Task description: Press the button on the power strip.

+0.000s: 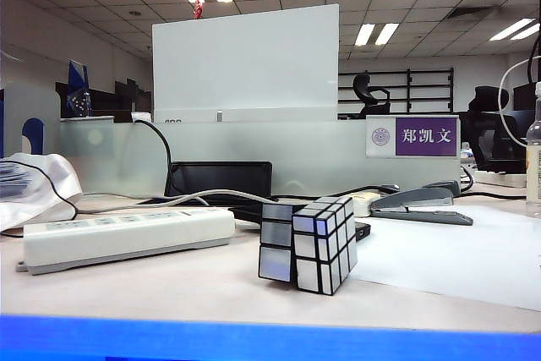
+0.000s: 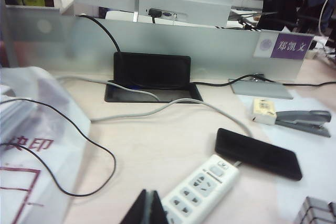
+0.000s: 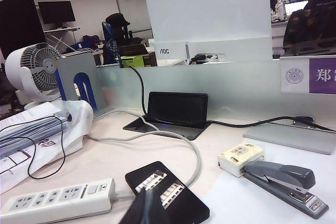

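The button [image 2: 217, 171] is seen in the left wrist view as a small pale switch set near the cord end of the power strip [image 2: 199, 188], barely raised from the white casing. In the exterior view the power strip [image 1: 127, 237] lies at about nine o'clock from the silver cube [image 1: 308, 244], with its pale grey cord [image 1: 211, 197] led back toward the black cable hatch [image 1: 220, 180]. A black phone [image 2: 257, 153] lies just beside the strip's cord end, at about two o'clock from the button, and a stapler [image 1: 423, 205] rests well apart, at about two o'clock from the cube.

The left gripper [image 2: 147, 209] is seen well above the table, its fingers pressed together into one dark tip just beside the strip, nothing held. The right gripper [image 3: 144, 208] is likewise seen as a single dark tip, apparently closed, above the phone [image 3: 168, 191].

The press has not yet been made. It is judged best done with the closed left tip: it should be brought squarely over the button, clear of the sockets, and lowered straight so that the strip is not pushed sideways.
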Robot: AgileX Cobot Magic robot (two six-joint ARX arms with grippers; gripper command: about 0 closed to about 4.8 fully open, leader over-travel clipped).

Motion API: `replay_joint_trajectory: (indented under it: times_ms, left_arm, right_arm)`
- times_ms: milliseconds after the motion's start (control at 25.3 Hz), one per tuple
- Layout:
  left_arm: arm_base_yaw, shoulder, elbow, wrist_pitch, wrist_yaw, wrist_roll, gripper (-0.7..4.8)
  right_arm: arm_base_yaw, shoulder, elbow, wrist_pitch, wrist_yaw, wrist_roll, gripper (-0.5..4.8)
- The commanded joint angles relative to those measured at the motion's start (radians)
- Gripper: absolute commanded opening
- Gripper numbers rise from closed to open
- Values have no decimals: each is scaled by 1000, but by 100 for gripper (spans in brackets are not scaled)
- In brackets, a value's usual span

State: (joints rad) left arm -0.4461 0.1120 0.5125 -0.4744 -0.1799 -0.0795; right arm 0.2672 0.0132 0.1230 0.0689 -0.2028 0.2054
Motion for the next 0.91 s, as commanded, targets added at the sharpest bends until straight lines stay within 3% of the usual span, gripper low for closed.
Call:
replay_joint_trajectory:
  times_ms: [40, 277, 436, 554, 713, 911]
  left_arm:
    - [58, -6, 3, -35, 0, 42, -5]
    - [247, -18, -4, -60, 117, 73, -5]
    - [358, -62, -61, 26, 232, 95, -5]
    - [451, -111, -134, 100, 327, 61, -5]
    - [517, -110, -176, 123, 406, 37, -5]
    - [528, -110, -215, 141, 403, 39, -5]
  right_arm:
    - [1, 0, 5, 10, -1, 3, 0]
    - [1, 0, 5, 10, -1, 3, 0]
    - [1, 0, 5, 10, -1, 3, 0]
    - [1, 0, 5, 10, -1, 3, 0]
    - [1, -2, 5, 10, -1, 3, 0]
    - [1, -1, 5, 6, -1, 3, 0]
